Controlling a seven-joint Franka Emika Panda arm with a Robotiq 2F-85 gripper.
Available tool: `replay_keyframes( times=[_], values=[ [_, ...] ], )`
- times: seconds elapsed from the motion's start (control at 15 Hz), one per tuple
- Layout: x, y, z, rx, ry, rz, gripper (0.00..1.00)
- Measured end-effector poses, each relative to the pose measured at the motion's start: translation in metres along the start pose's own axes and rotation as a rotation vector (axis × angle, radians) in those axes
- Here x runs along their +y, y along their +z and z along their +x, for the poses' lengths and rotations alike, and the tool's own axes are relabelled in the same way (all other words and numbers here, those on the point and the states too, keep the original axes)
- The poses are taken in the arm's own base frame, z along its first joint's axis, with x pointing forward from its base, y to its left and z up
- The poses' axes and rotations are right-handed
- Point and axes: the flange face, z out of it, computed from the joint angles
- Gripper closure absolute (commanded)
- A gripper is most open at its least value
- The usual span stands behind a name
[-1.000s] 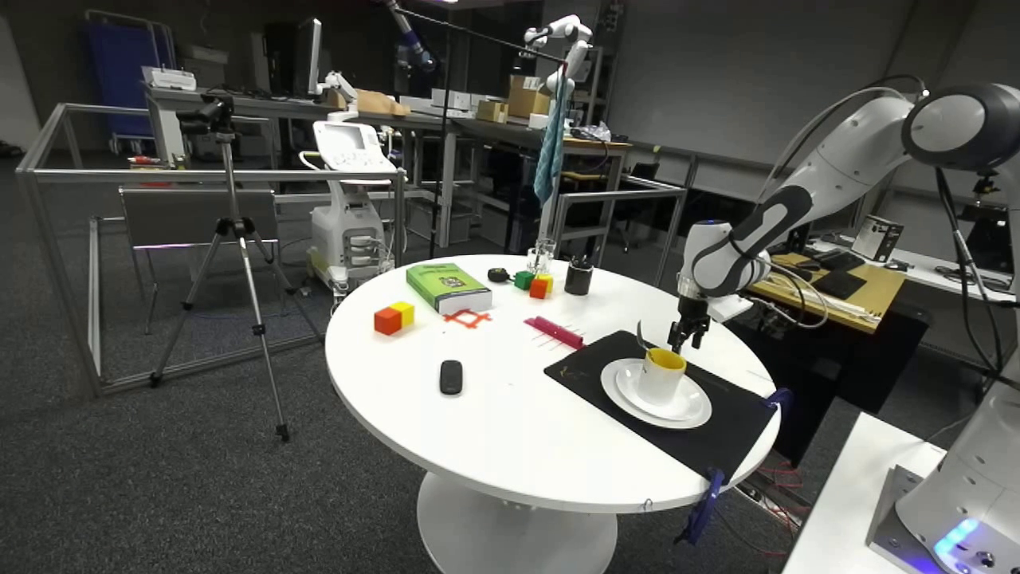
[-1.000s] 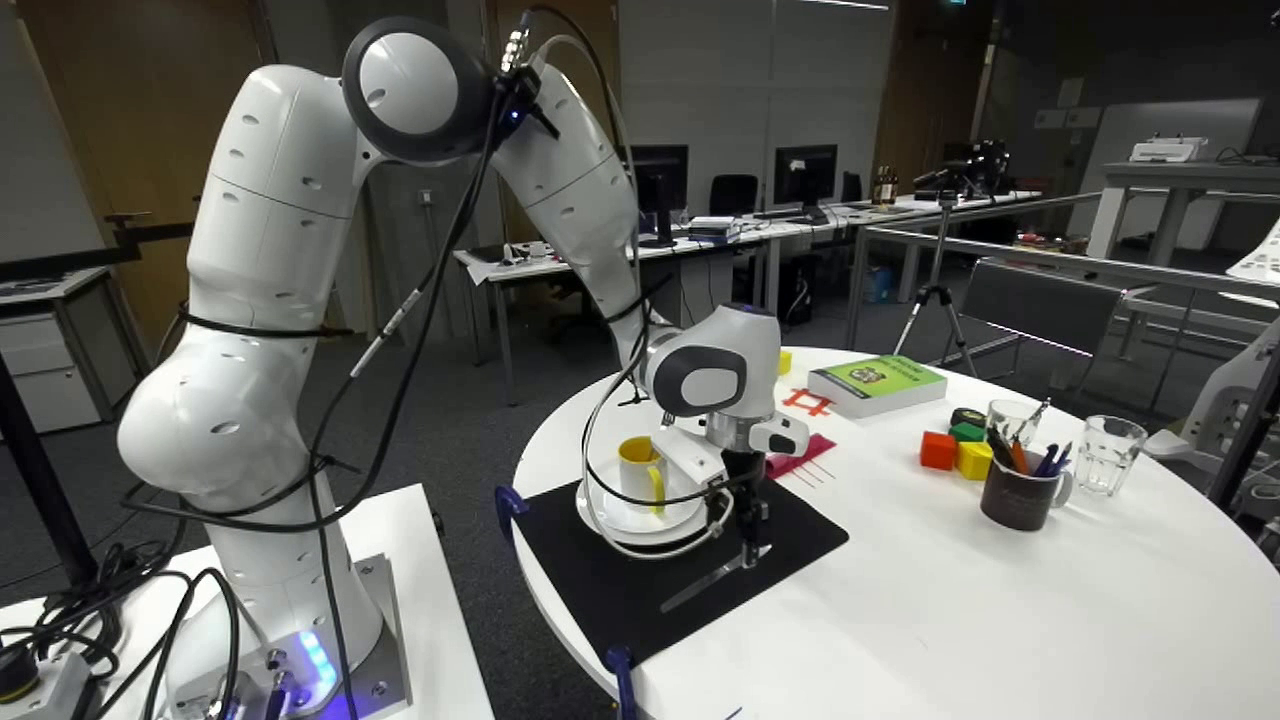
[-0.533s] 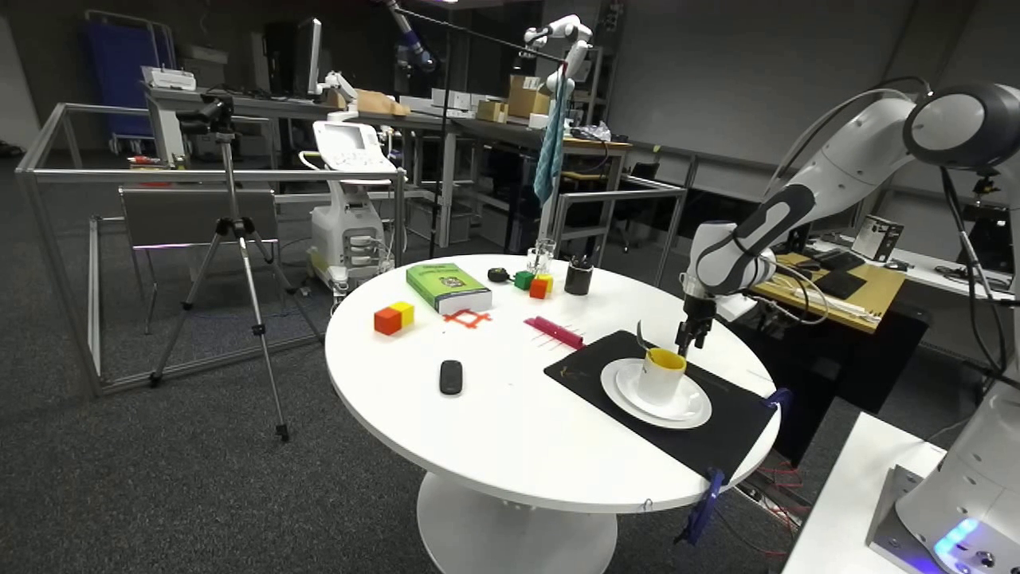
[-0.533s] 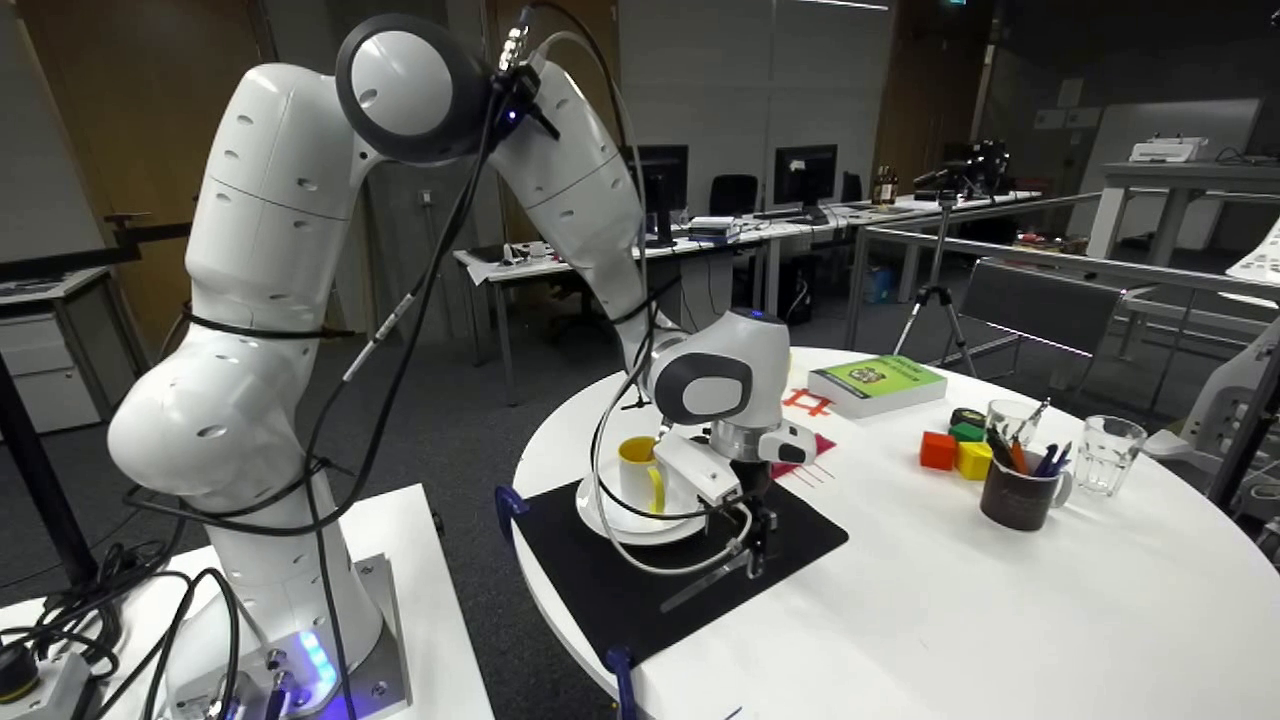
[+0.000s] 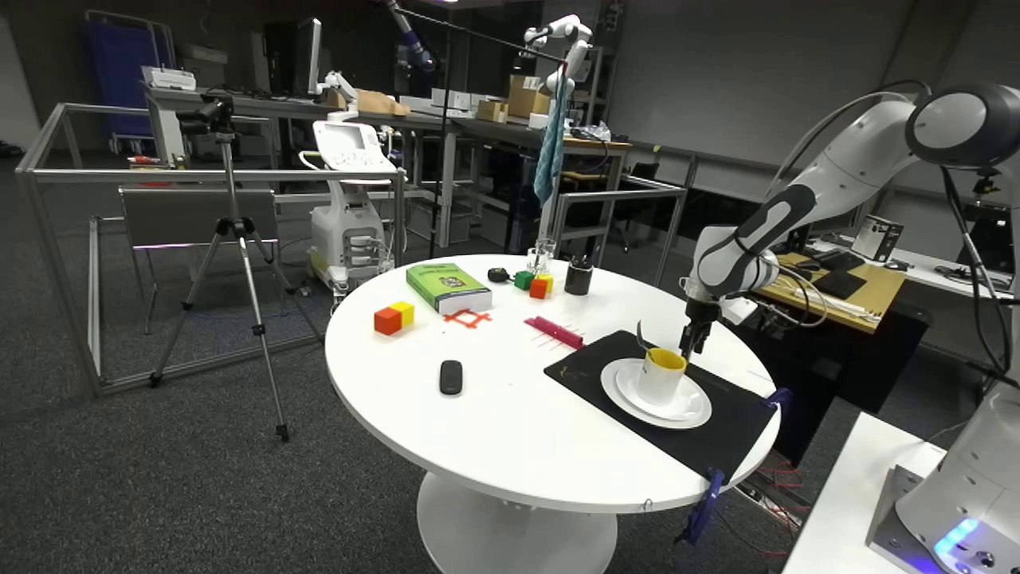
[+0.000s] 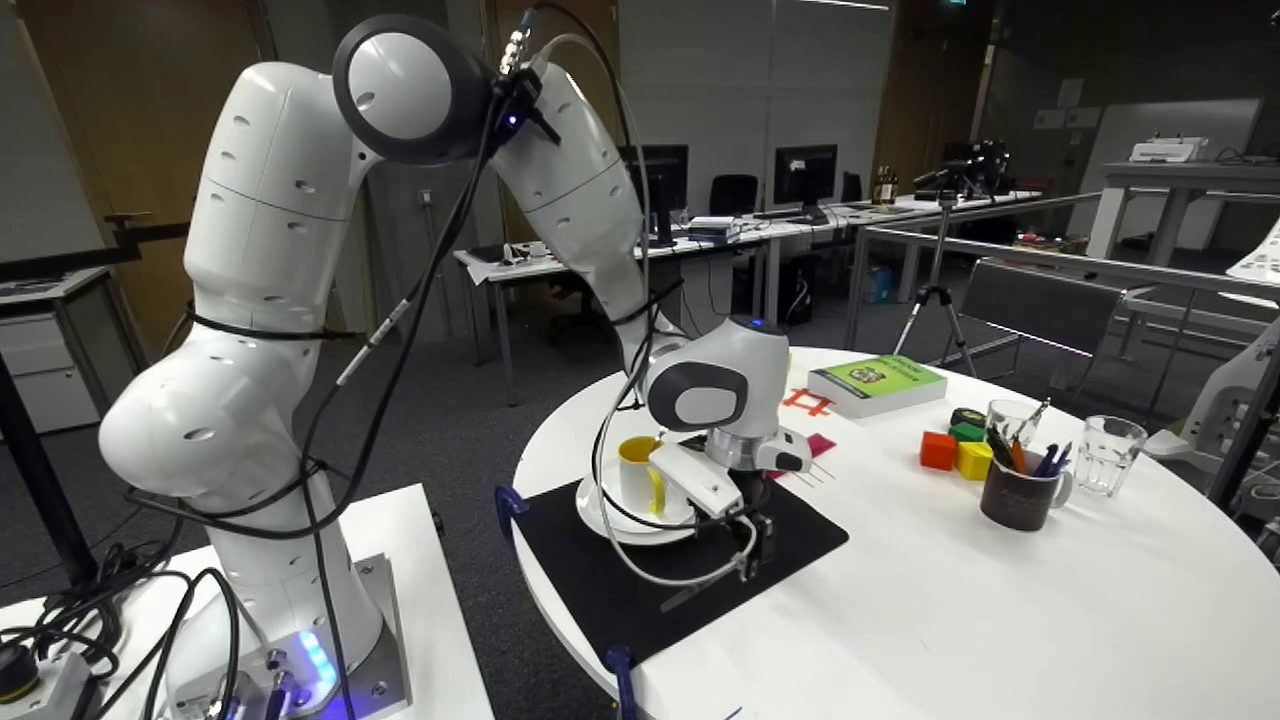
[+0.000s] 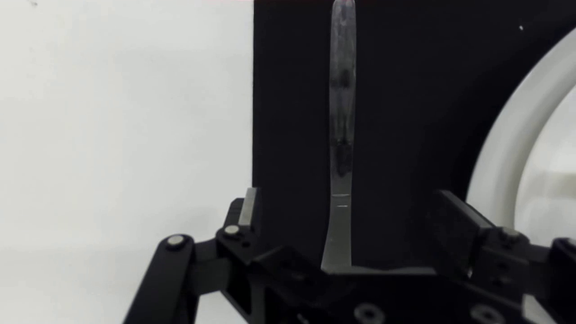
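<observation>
My gripper [image 7: 347,200] is open and empty in the wrist view, one finger on each side of a silver knife [image 7: 342,112]. The knife lies flat on a black placemat [image 7: 292,112], its lower part hidden behind the gripper body. The gripper shows low over the mat in both exterior views [image 5: 692,344] [image 6: 757,565], with part of the knife [image 6: 690,597] sticking out beside it. The right finger is near the rim of a white plate [image 7: 499,135]. A white mug with yellow inside [image 5: 660,381] stands on the stacked plates [image 5: 617,392], with a spoon [image 5: 641,335] in it.
Blue clamps [image 5: 703,502] [image 6: 510,500] grip the round white table [image 5: 494,446] at the mat. Farther off are a pink rolled piece [image 5: 555,332], a green book [image 5: 450,288], coloured cubes [image 6: 938,450], a dark pen mug [image 6: 1018,495], glasses [image 6: 1110,455] and a black handheld device [image 5: 451,377].
My gripper has moved down toward the mat and a little toward the robot's base, over the knife. The mug, plates and other things have not moved.
</observation>
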Motion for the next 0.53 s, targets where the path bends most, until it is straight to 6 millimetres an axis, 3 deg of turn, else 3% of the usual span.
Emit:
replay_keyframes(
  times=[0.53],
  values=[
    [0.0005,0.0034,-0.0025,0.027,0.000,-0.010,0.00]
  ],
)
